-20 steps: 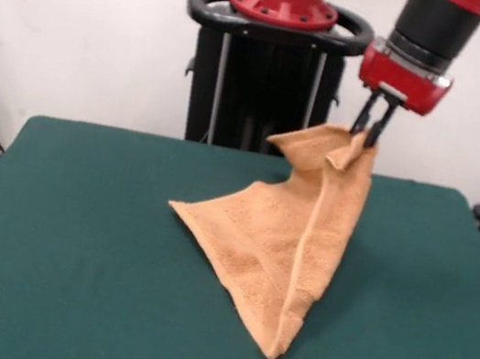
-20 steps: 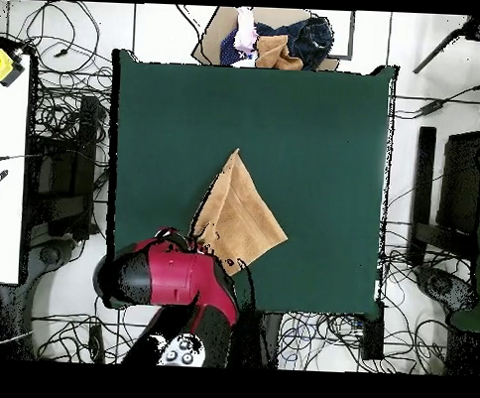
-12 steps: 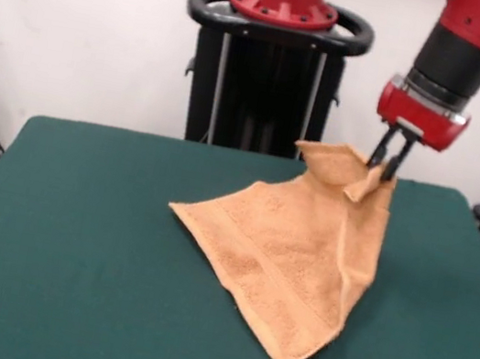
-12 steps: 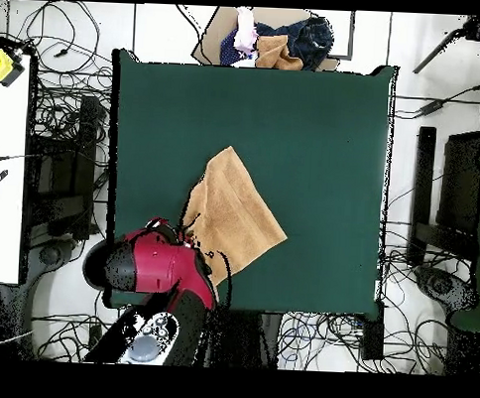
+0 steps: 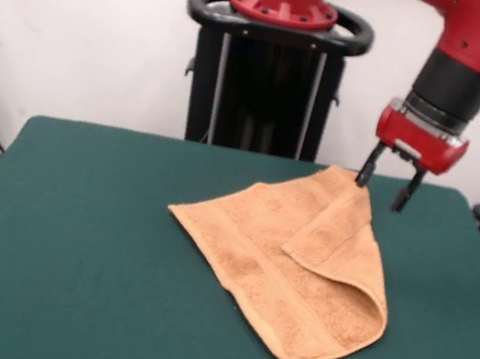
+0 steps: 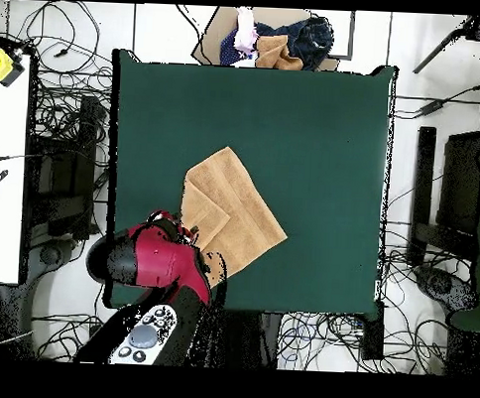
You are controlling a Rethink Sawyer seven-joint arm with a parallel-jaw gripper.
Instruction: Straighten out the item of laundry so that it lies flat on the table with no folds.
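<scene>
The hand [image 5: 385,188] hangs open and empty, just above the towel's [image 5: 285,267] far corner. The towel lies below it on the desk [image 5: 72,234] — one flap doubled over. Next, I judge: pinch that flap and draw it outward.

Dark green table [image 5: 72,234], tan towel [image 5: 286,262] lying partly folded on it

The towel [image 5: 284,271] is thick terry cloth, matt and nubbly, with a flatter woven band [image 5: 252,270] and a stitched hem. The worktop [image 5: 69,252] wears a matt, felt-like green cloth, smooth and even. The arm [image 5: 469,43] has glossy red shells, likely painted plastic or metal, and a duller black collar. The hand [image 5: 388,180] has dark, matt fingers [image 5: 366,166].
</scene>
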